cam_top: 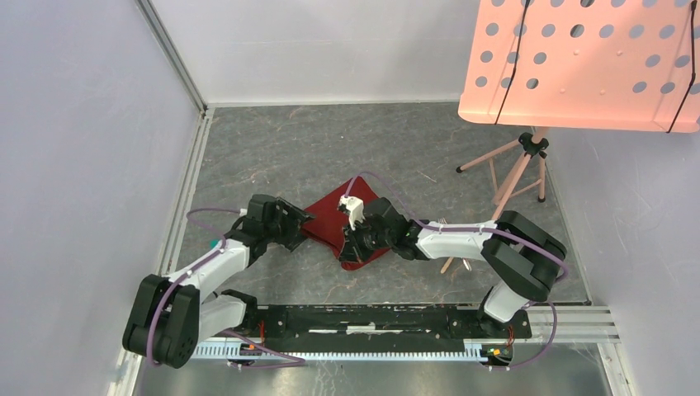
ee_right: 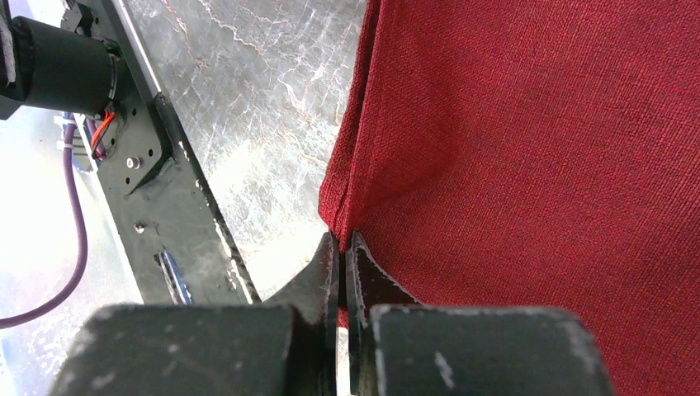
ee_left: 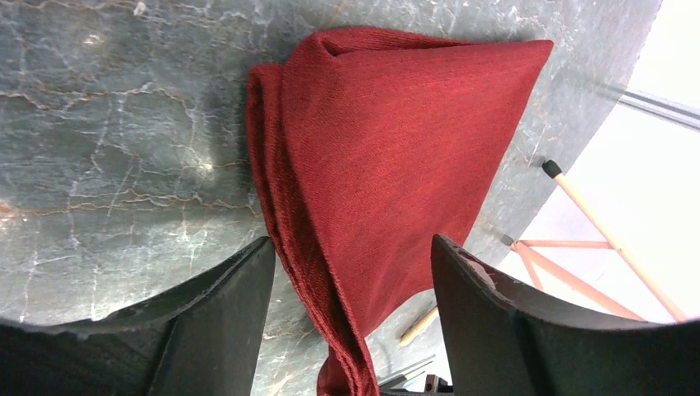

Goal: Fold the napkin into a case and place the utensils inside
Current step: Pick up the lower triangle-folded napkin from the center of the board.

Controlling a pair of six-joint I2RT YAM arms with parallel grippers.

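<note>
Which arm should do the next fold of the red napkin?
Probably the right. The right gripper is shut on the napkin edge, so it can pull that edge over. The left gripper is open, straddling the napkin and gripping nothing.

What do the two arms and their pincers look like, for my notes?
The left arm and right arm have black joints, white link shells and a purple cable each. The left pincer and right pincer have matte black, scuffed fingers.
</note>
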